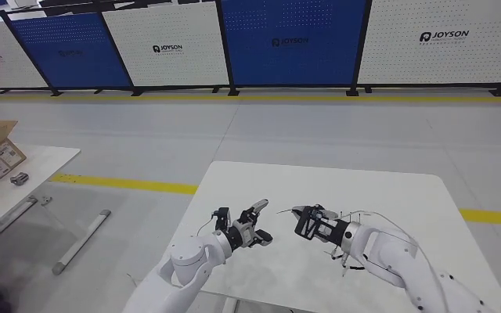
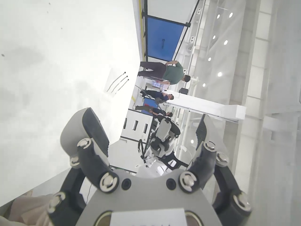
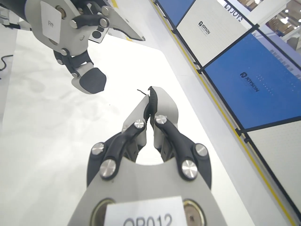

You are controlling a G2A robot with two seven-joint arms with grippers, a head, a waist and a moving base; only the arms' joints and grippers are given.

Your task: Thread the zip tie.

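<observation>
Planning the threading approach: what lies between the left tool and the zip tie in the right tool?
Nothing: in the right wrist view, only bare table shows between left tool and zip tie.

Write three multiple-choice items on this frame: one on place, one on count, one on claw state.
1. Where do the loose zip ties lie?
A. on the white table
B. on the floor
C. on a chair

2. How many loose zip ties lie there?
A. one
B. three
C. five

3. What state is the right claw in?
A. wide open
B. shut on a zip tie
C. holding a cardboard box

Key:
1 A: the left wrist view shows them flat on the tabletop.
2 B: there are three strands, each with its own head.
3 B: the claw is closed, with the tie's thin black end poking from its tip.
</observation>
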